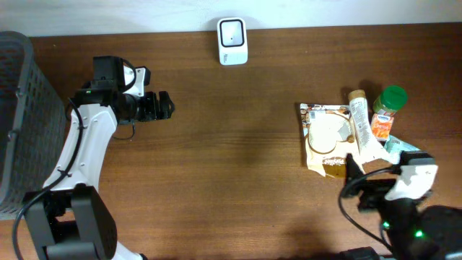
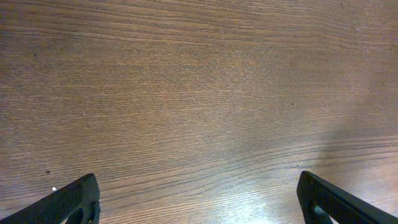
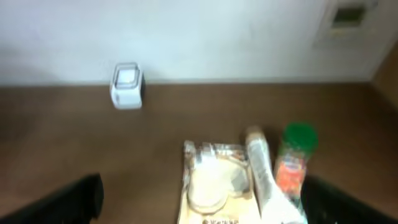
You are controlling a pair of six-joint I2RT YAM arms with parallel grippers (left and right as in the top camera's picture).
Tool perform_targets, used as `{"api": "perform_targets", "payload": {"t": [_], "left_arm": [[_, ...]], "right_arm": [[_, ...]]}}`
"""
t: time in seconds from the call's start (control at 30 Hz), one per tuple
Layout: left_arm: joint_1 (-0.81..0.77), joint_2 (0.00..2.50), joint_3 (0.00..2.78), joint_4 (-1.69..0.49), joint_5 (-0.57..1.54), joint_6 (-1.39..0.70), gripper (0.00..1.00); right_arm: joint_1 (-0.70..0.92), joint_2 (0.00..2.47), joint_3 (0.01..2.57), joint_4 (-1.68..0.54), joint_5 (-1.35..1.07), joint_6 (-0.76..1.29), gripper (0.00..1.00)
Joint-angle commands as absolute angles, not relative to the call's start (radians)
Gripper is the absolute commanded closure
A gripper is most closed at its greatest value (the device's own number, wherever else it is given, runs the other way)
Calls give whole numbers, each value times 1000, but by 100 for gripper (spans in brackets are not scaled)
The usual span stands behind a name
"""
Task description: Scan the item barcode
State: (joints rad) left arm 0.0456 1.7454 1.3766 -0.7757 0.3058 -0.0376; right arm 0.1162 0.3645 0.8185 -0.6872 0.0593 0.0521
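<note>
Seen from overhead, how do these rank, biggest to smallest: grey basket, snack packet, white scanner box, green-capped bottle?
1. grey basket, though the frame edge cuts it off
2. snack packet
3. white scanner box and green-capped bottle: too alike to rank

Table (image 1: 238, 144): mid-brown, fine wood grain; basket (image 1: 22, 108): grey lattice; scanner (image 1: 232, 41): white, grey face. Packet (image 1: 326, 137): white with tan-brown print; tube (image 1: 363, 126): white, printed, beige cap; bottle (image 1: 388, 108): green lid, orange label. My left fingers (image 2: 68, 202): black, stippled.

Blurred scanner (image 3: 126, 86), pouch (image 3: 211, 180), tube (image 3: 264, 177), jar (image 3: 293, 162)
</note>
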Motion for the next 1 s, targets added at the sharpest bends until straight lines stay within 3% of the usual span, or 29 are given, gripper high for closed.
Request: {"api": "perform_targets", "payload": {"t": [0.0,0.17,0.3,0.97], "left_arm": [[47,1750,1377,-776,309,-26,1],[47,1750,1377,-776,309,-26,1],[47,1750,1377,-776,309,-26,1],[47,1750,1377,-776,309,-26,1]], "right_arm": [[74,245,563,-472,-91,-22,2],[56,65,230,-188,-128,-22,2],[56,3,104,-114,-128,-22,2],[57,3,6,-64,-121,-22,2]]}}
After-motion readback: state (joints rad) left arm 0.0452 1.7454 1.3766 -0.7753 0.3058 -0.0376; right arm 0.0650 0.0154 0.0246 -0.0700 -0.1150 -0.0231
